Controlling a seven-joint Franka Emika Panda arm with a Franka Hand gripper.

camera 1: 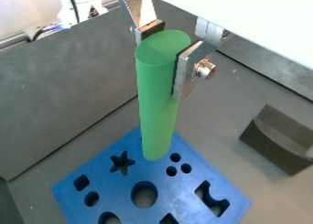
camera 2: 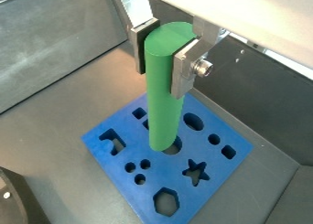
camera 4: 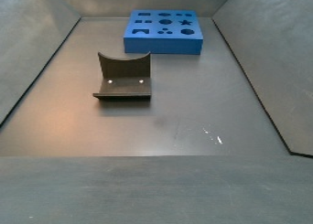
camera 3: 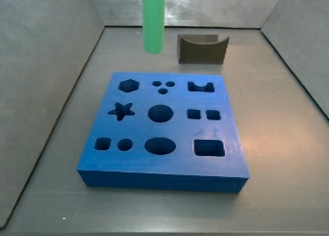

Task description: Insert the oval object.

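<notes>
Tool (camera 1: 164, 47) up above the blue block (camera 3: 164, 124), plates pinching the oval object (camera 1: 159, 95) near its top end. Rod hangs upright, lower tip clear of the holes. Probably light, stiff, smooth plastic, so liable to slip or swing. High grip suits insertion. Fixture (camera 4: 124, 77) well apart on worktop (camera 4: 184, 118).

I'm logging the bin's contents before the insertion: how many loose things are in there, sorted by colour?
Green: 1, the oval object, held upright in the gripper above the block.
Blue: 1, the blue block with cut-out holes.
Dark grey: 1, the notched block.
Total: 3.
</notes>
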